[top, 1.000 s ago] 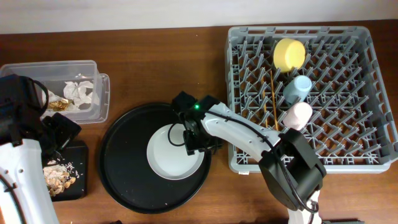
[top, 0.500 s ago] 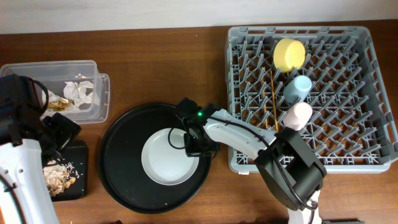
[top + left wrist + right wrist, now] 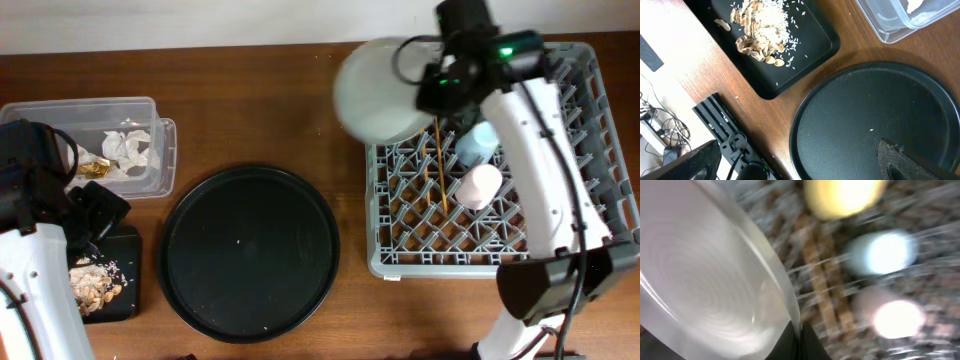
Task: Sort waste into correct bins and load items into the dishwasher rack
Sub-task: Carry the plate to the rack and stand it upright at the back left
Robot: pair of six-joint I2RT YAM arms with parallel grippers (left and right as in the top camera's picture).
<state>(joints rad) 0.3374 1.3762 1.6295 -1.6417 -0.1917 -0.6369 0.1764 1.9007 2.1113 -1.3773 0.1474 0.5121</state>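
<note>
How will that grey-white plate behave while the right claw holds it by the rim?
Probably stiff: the plate shows no sag though the right claw pinches only its edge. Its glossy surface looks slippery, so it may pivot or slip. Possibly breakable if dropped on the rack.

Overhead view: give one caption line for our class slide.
Right gripper holds the plate above the dishwasher rack's left edge, near the loaded chopsticks and pink cup.
</note>
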